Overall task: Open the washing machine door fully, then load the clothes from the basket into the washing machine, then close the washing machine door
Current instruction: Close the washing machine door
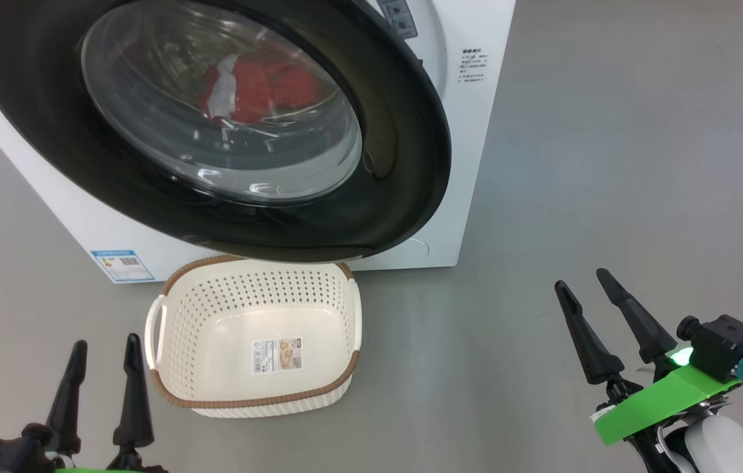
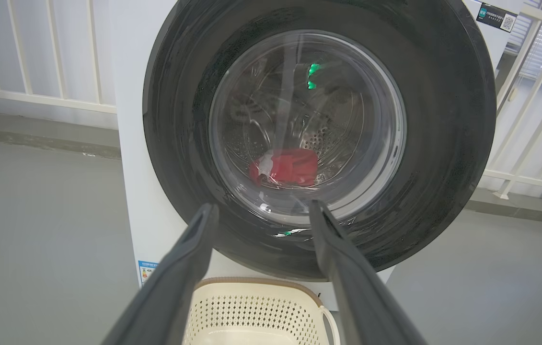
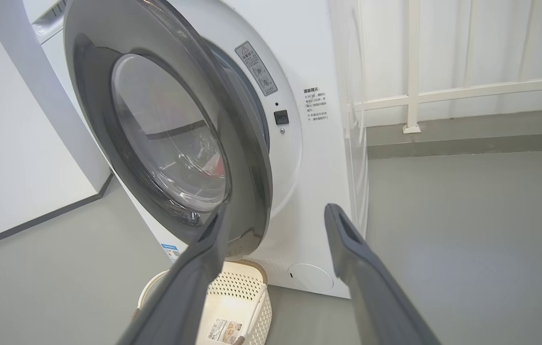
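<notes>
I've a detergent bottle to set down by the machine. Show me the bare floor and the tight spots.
Bare floor lies right of the basket, between it and the right claw, and on past the washing machine. A narrower strip lies left of the basket, below the blue sticker. Tight: under the ajar washing machine door, which overhangs the basket's far rim.

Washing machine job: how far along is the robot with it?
Done: the basket is empty and the red clothes lie in the drum, behind the washing machine door glass. In hand: nothing; the left tool and right tool are both open, clear of the door. Left: the door stands ajar, with a gap on its latch side, so it needs pushing shut.
</notes>
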